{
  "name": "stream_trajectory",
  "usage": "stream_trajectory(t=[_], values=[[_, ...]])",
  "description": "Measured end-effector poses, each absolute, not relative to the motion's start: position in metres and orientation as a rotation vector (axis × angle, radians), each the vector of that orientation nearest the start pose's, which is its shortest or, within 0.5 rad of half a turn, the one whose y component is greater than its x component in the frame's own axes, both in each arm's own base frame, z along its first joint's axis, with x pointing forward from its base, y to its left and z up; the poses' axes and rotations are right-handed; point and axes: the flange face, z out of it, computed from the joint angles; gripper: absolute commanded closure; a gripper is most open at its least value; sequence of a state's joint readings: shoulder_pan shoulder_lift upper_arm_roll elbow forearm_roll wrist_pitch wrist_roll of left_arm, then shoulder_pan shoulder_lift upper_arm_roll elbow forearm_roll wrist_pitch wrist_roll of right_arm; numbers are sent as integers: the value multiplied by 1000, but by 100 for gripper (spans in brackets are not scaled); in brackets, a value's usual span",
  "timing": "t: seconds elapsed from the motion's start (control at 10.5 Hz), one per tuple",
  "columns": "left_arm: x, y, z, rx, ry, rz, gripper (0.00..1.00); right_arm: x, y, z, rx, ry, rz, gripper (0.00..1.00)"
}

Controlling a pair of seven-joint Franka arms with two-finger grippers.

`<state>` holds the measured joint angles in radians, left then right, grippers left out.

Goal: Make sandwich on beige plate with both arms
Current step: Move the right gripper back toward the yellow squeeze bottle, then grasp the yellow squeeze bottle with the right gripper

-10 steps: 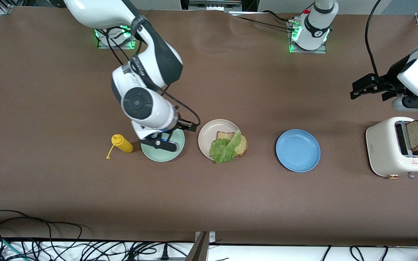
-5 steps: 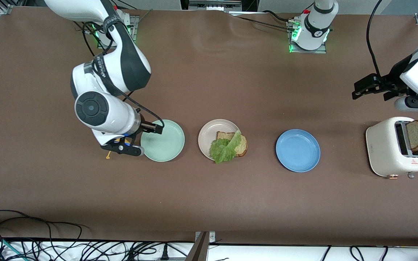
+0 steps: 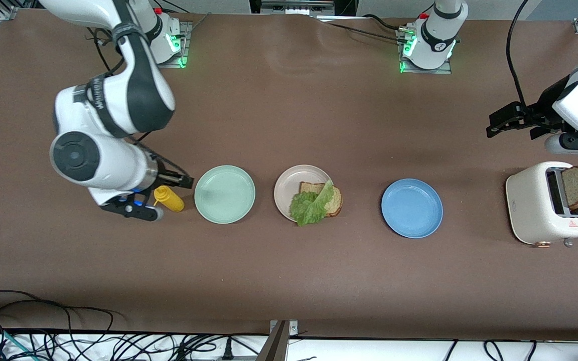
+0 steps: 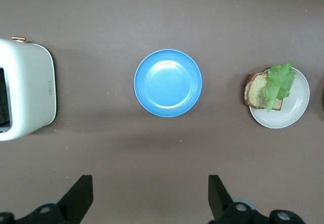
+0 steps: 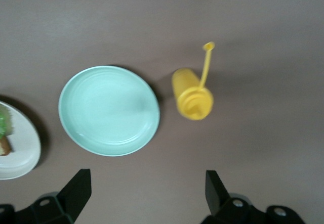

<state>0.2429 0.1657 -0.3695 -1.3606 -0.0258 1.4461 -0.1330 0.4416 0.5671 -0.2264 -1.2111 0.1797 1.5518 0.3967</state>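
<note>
Right gripper (image 3: 161, 196): fingers spread, empty, over yellow plastic squeeze bottle (image 3: 169, 198). Left gripper (image 3: 512, 122): spread, empty, arm waiting at toaster's (image 3: 535, 205) 12 o'clock. Round pale beige plate (image 3: 289, 188) holds one brown bread slice (image 3: 336, 200) under ruffled green lettuce leaf (image 3: 311, 204), at mint green plate's (image 3: 225, 194) 3 o'clock.

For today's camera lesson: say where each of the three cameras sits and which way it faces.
Front view: high across the table, facing both arms; right gripper at the yellow bottle.
Left wrist view: looks down on the blue plate, toaster; open fingers show.
Right wrist view: looks down on the green plate, bottle.
Shared: beige plate.
</note>
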Motion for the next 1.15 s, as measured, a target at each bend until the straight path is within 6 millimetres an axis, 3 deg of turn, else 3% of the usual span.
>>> stream_trajectory(t=[0.19,0.38,0.57,0.76,0.86,1.15], values=[[587,-58,623,-3215,-10,128,0,666,164,440,-3085,116,355,0],[587,-58,623,-3215,-9,128,0,658,142,441,-3028,-37,310,0],[587,-58,623,-3215,-10,128,0,639,139,439,-3006,-204,227,0],[587,-58,623,-3215,-10,128,0,612,150,423,-2984,-370,107,0],[587,-58,623,-3215,-9,128,0,601,146,413,-2972,-484,60,0],[587,-58,623,-3215,-10,129,0,593,107,404,-2902,-834,-17,0]])
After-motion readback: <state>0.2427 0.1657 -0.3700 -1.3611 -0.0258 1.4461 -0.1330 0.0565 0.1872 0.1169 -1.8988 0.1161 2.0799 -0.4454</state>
